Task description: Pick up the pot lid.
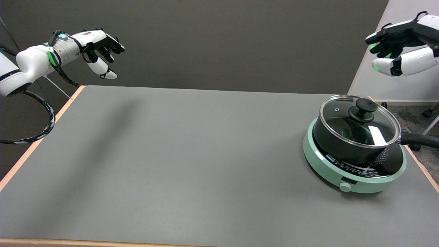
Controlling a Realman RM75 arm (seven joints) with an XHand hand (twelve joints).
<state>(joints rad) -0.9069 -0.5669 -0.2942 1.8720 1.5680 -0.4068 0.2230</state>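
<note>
While the lid [359, 120] sits closed on the pot [346, 144], the right hand [401, 51] hangs in the air at the head view's upper right, above and beyond the pot and apart from it. Its fingers [384, 64] point left and are spread, with a clear gap between the dark upper ones and the white lower one; nothing is in its grasp. A green glow shows at one white fingertip. Only the fingers and part of the hand are in the picture; the rest of the arm is cut off by the right edge.

Glass with a metal rim, the lid carries a black knob [365, 105] standing upright near its middle, and a small vent hole lies to the knob's left. A bright white reflection shows on the glass at the right. The pot is black, and its long handle [420, 140] runs out past the table's right edge. It stands on a round, pale green cooker [329, 166] with a dial [345, 186] on its near side, set near the table's [171, 154] right edge, toward the far corner.

Over the far left corner, the left hand [101, 46] is held in the air, fingers loosely curled and pointing right.
</note>
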